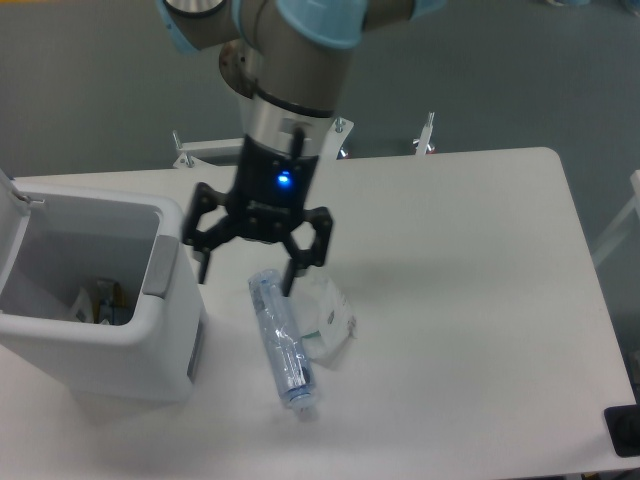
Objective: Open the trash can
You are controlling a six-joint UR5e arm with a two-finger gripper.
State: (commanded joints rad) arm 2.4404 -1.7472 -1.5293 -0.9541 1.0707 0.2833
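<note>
Claw (247, 272) wide, empty. Trash can (100, 340) lid already up, can's near rim just beside its left finger; bottle (282, 345) right below — retract could clip either.

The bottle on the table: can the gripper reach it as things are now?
Probably yes. The gripper is open just above the bottle's upper end, and nothing lies between them. The trash can stands aside to the left.

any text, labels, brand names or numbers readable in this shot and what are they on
No text can be read here.
plastic bottle: lies on the table, its surface too blurred for any wording.
crumpled wrapper: faint greenish marks, too blurred to read.
items inside the open trash can: too small to read.
gripper: a blue light on its body, any lettering too blurred to read.
</note>
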